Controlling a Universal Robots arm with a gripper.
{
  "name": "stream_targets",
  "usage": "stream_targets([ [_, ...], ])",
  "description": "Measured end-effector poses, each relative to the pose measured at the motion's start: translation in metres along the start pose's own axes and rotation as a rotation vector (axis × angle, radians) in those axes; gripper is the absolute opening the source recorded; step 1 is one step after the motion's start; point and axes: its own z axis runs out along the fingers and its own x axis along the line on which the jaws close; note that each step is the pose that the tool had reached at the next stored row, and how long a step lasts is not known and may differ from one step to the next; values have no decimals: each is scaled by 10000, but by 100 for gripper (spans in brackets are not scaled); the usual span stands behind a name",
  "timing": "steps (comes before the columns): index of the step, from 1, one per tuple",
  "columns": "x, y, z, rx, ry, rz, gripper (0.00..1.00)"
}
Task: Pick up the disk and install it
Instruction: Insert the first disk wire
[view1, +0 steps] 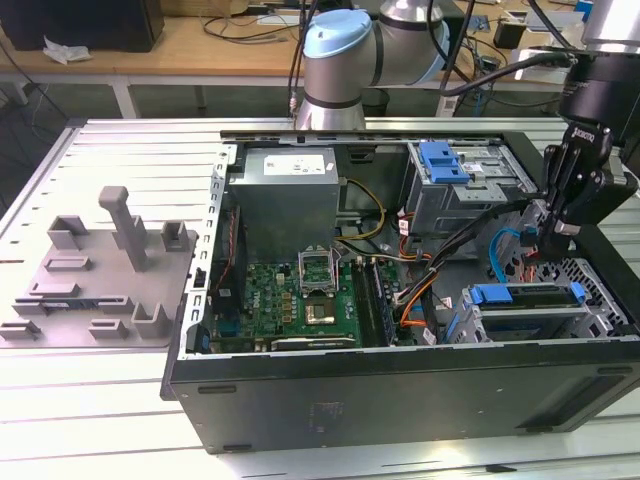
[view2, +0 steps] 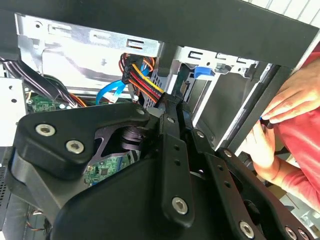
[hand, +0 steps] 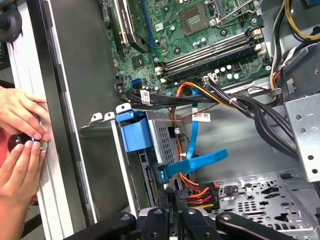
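Note:
The disk (view1: 530, 298), a flat grey drive edged in blue plastic, stands on edge in the lower bay at the exterior view's right end of the open computer case (view1: 400, 390). The first wrist view shows its perforated metal side (hand: 167, 137) next to a blue handle (hand: 134, 131). My gripper (view1: 560, 235) hangs just above and behind that bay. Its black fingers are almost closed in both wrist views (view2: 170, 102) (hand: 172, 200), close to red, orange and yellow power cables (hand: 197, 192).
A person's hands (hand: 20, 140) (view2: 295, 100) are outside the case's rim beside the bay. Inside are the motherboard (view1: 310, 290), the grey power supply (view1: 285, 195), an upper drive cage with a blue latch (view1: 450, 165) and a blue ribbon cable (hand: 200, 160). A grey fixture plate (view1: 100, 270) lies outside.

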Motion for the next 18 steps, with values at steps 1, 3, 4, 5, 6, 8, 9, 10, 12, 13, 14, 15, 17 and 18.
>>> stream_targets([
  [1,8,5,3,12,-21,-2,17],
  [3,24,17,10,37,-80,-7,17],
  [4,33,21,13,49,-108,-8,17],
  [5,41,25,16,64,-136,-10,17],
  [6,49,29,19,79,-164,-14,17],
  [8,72,34,28,123,-256,-37,17],
  [9,87,36,34,152,-317,-61,17],
  [10,98,36,38,172,-352,-80,17],
  [12,117,37,46,208,-394,-121,17],
  [13,126,37,49,222,-410,-141,17],
  [14,140,38,54,244,-435,-172,17],
  [15,148,38,58,258,-450,-193,17],
  [17,169,39,66,293,-478,-241,17],
  [18,178,39,69,309,-493,-268,17],
])
